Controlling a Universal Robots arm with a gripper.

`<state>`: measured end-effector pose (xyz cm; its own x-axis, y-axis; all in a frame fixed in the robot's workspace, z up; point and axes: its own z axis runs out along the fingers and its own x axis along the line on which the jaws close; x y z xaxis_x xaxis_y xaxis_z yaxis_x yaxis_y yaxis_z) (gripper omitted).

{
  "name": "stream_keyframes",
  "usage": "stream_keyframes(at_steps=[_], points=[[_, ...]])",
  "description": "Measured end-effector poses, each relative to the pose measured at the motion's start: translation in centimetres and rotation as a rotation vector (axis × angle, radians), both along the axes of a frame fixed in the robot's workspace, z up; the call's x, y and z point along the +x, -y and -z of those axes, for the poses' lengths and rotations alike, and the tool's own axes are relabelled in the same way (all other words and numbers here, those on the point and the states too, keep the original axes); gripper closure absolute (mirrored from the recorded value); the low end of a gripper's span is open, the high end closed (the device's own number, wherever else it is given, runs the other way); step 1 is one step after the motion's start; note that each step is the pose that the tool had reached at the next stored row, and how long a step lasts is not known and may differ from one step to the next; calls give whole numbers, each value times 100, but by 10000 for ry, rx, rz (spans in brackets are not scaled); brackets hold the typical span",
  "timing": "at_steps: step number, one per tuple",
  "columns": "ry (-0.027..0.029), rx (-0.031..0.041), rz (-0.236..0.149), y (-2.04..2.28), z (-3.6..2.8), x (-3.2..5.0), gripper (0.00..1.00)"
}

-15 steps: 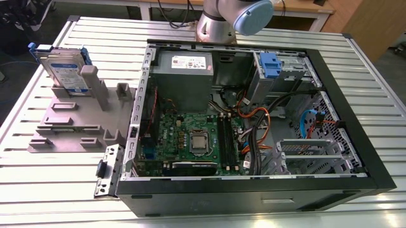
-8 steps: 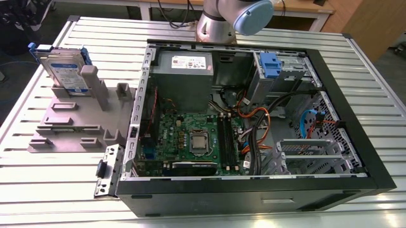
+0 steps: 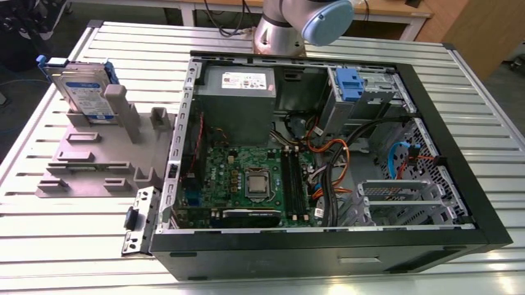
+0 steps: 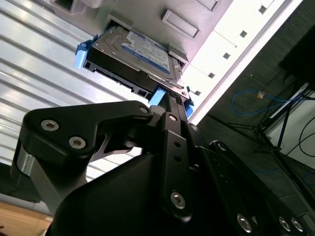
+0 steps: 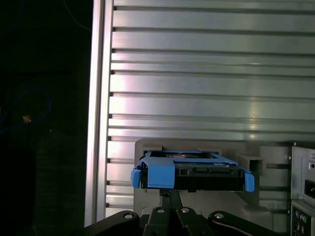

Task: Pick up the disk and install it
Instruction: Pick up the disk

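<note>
The disk (image 3: 82,92) stands on edge in a slot of a grey holder (image 3: 90,160) at the exterior view's left, silver with a white-and-blue label and a bright blue carrier frame. In both wrist views the disk (image 4: 133,51) (image 5: 192,172) lies just beyond my gripper's tips. My gripper (image 5: 170,192) (image 4: 170,101) looks shut, its fingers drawn into one narrow tip with nothing between them. Whether the tip touches the blue frame I cannot tell.
An open black computer case (image 3: 459,141) lies on the slatted metal table (image 3: 345,37), with the motherboard (image 3: 254,181), a grey power supply (image 3: 238,83) and a drive bay holding a blue carrier (image 3: 348,83). The arm's base (image 3: 283,24) stands behind the case.
</note>
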<state>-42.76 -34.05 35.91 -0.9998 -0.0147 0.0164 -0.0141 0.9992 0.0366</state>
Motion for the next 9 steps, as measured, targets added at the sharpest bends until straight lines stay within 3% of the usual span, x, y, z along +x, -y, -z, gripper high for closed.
stream_keyframes(at_steps=[9], points=[[1,1,-256,0,0,0,89]])
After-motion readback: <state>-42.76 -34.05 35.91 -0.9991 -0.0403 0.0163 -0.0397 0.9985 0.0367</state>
